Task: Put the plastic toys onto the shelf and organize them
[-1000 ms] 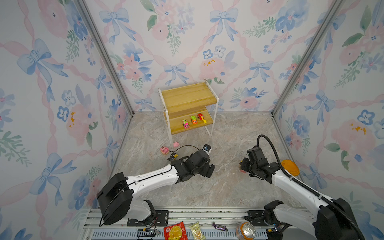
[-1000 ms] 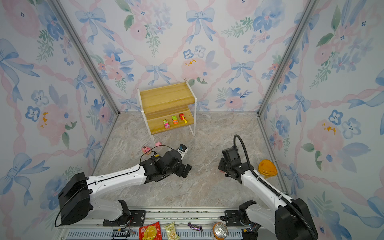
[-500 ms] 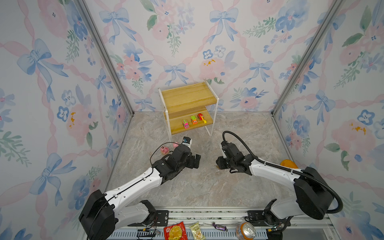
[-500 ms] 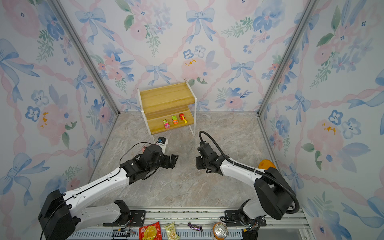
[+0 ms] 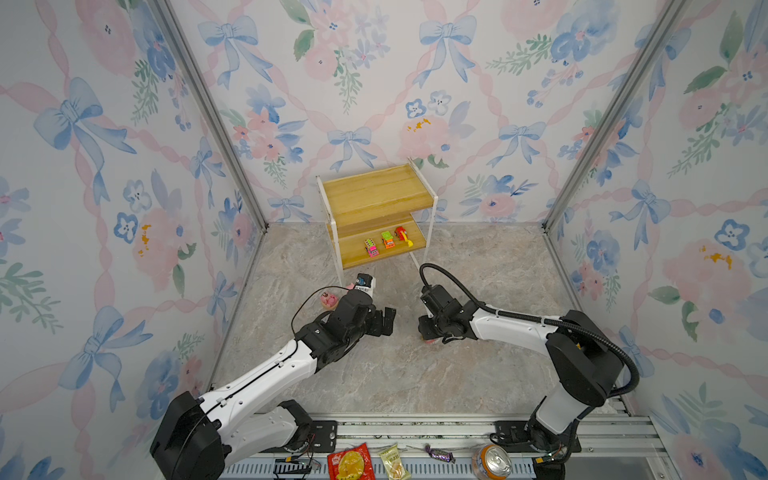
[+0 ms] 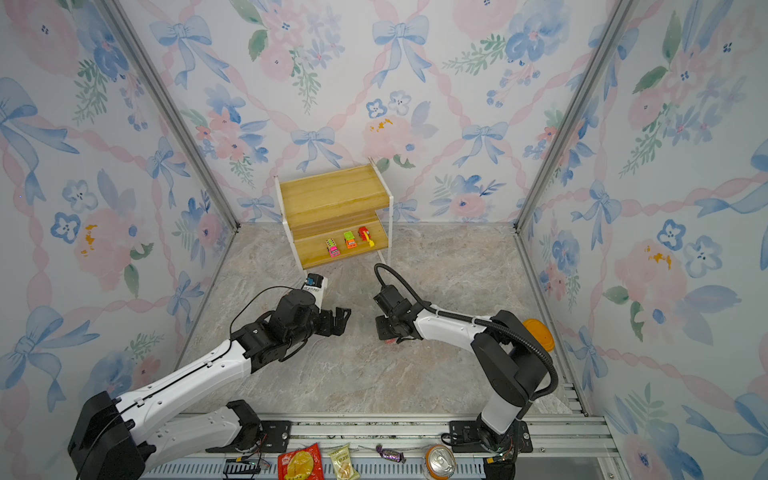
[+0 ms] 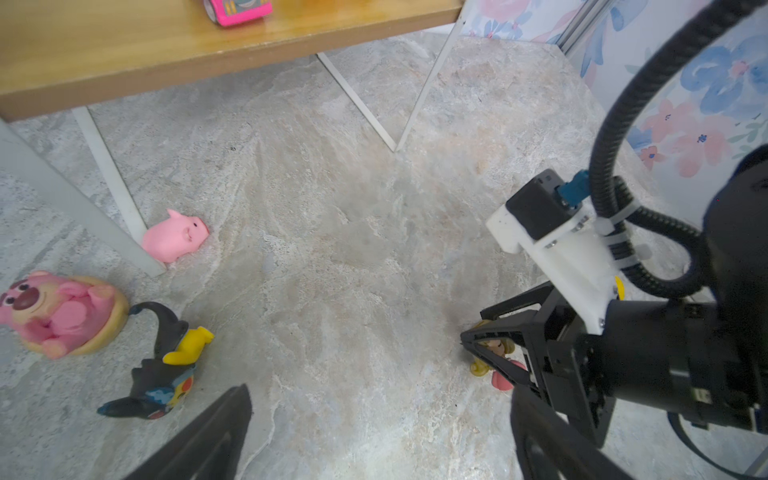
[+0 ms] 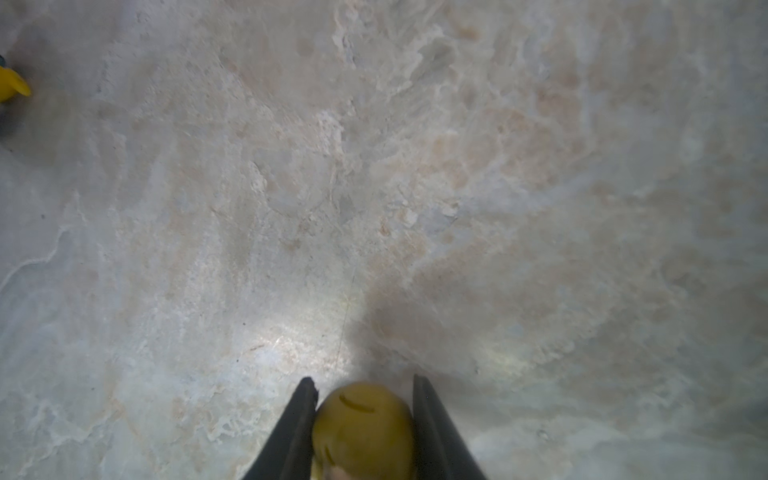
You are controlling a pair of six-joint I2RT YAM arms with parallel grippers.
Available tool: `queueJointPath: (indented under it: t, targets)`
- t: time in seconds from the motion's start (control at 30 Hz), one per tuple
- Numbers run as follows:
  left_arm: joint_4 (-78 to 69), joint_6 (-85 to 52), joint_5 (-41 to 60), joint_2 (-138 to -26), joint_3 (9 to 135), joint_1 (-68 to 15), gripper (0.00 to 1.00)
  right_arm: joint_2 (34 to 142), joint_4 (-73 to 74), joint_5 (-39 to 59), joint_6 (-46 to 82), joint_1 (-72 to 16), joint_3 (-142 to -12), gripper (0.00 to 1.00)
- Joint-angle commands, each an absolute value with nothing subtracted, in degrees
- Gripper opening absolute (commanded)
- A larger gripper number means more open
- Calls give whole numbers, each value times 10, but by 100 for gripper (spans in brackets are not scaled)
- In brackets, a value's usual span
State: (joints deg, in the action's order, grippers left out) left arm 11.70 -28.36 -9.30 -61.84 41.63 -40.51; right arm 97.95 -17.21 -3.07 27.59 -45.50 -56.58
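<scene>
The yellow-haired figure (image 8: 361, 428) is clamped between the right jaws, while the left jaws stand wide apart.

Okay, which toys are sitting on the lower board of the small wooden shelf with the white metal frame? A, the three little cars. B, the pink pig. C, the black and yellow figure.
A: the pink toy car, the green-orange toy car and the red toy car stand in a row on the lower board of the shelf.

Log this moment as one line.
left gripper: open, empty | right gripper: shut on yellow-haired plastic doll | wooden two-tier shelf: three toy cars on lower board
</scene>
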Motion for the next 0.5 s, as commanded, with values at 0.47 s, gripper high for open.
queueJointPath:
  t: [0.47]
  targets:
    - [149,-264,-92,-560,417,-357,98,1054,-356,-179,255,-515,-686,46]
